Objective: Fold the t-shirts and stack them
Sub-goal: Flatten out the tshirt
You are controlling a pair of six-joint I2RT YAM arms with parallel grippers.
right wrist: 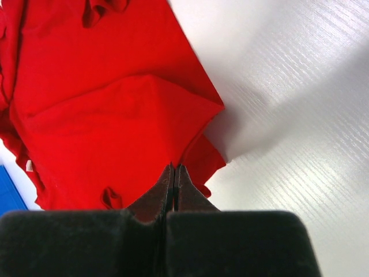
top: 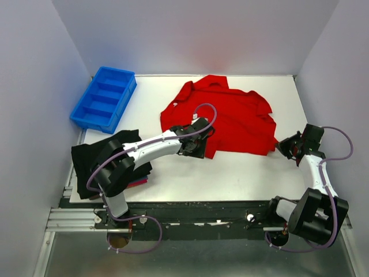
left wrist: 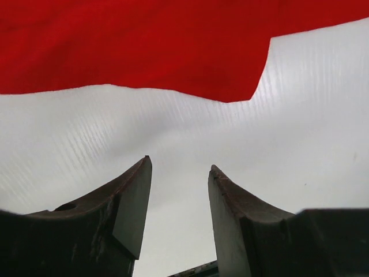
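The bright red t-shirt (top: 230, 112) lies rumpled and spread on the white table, middle to back. My left gripper (top: 199, 151) hovers at its near left edge. In the left wrist view this gripper (left wrist: 179, 168) is open and empty over bare table, with the red hem (left wrist: 144, 46) just ahead. My right gripper (top: 284, 145) is by the shirt's near right corner. In the right wrist view it (right wrist: 174, 167) is shut, with the red corner pinched between the jaws. Folded black shirts (top: 98, 158) with a dark-red one (top: 138, 183) beneath sit at the left.
A blue plastic compartment bin (top: 104, 98) stands at the back left, beside the shirt. Grey walls enclose the table on three sides. The table's (top: 230, 179) near strip in front of the shirt is white and bare.
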